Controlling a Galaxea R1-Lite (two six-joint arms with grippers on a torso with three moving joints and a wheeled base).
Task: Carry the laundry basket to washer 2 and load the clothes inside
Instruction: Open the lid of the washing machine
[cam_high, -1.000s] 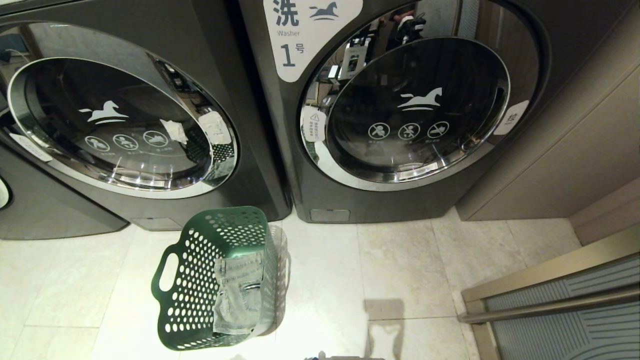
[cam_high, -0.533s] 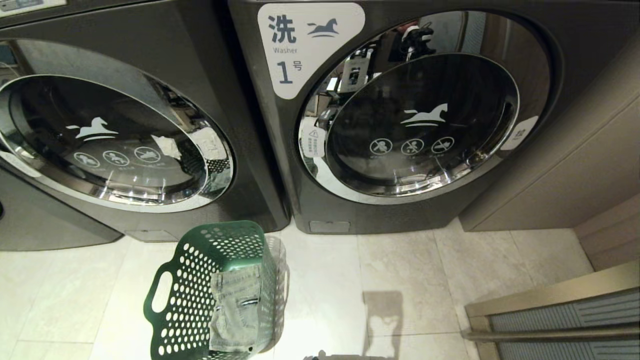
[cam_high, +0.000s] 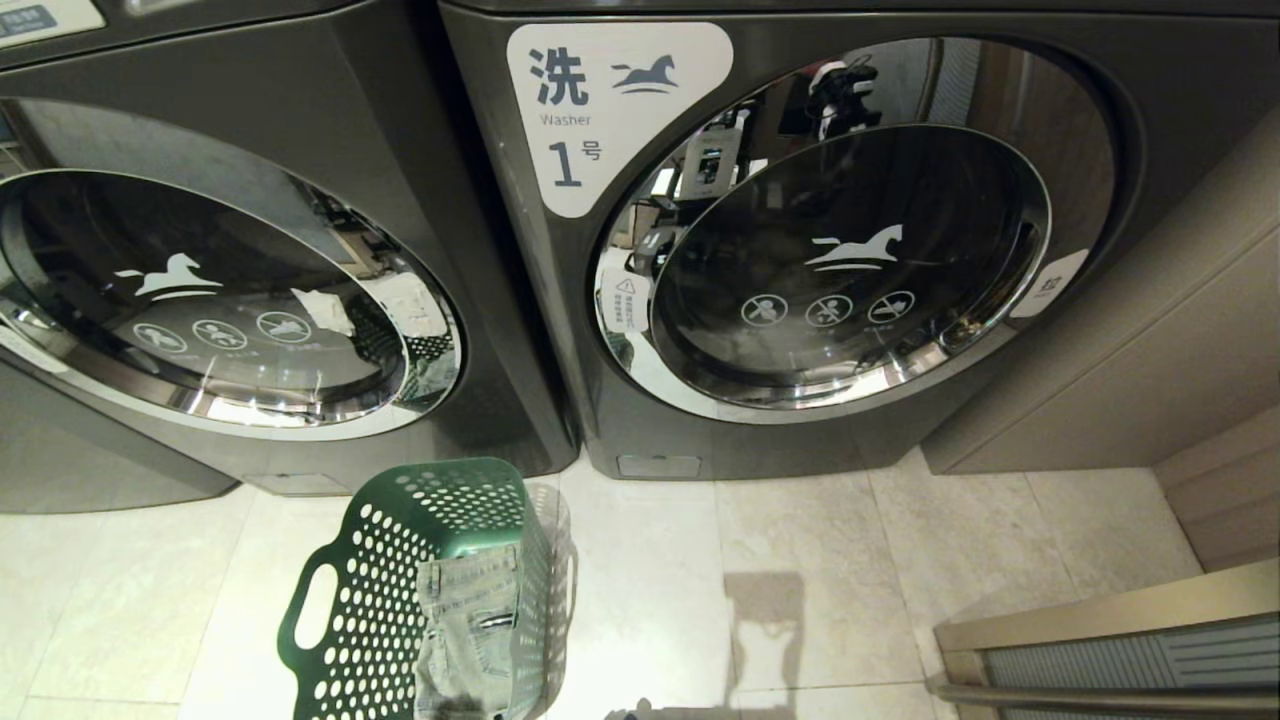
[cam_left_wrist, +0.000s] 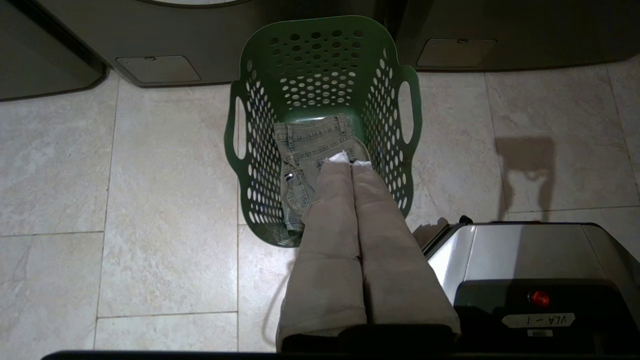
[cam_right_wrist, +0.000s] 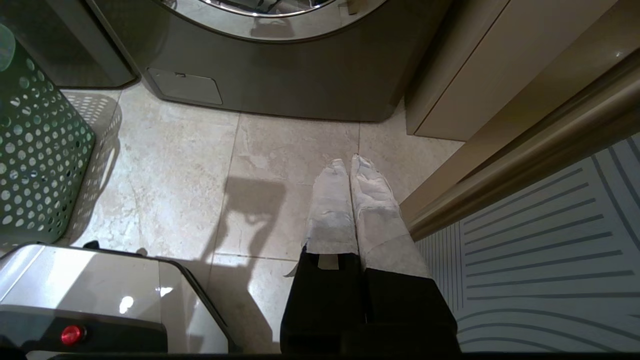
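The laundry basket (cam_high: 375, 600), dark green with round holes, stands on the floor tiles in front of the gap between two washers. The clothes (cam_high: 465, 630), folded pale denim, lie inside it. From the left wrist view, the basket (cam_left_wrist: 320, 65) is below my left gripper (cam_left_wrist: 346, 159), which is shut and empty and hangs over the clothes (cam_left_wrist: 302, 150). My right gripper (cam_right_wrist: 348, 162) is shut and empty over bare tiles to the basket's right. No label reading 2 shows, so I cannot tell washer 2.
A washer labelled 1 (cam_high: 830, 260) stands at right, door shut. A like washer (cam_high: 200, 300) at left shows no readable number. A beige cabinet panel (cam_high: 1150, 350) and a door rail (cam_high: 1100, 620) bound the right. My base (cam_left_wrist: 525, 260) sits just behind the basket.
The whole head view has shifted: washers and basket sit lower in the picture and the basket is cut by the bottom edge. That is the camera moving; nothing on the floor moved.
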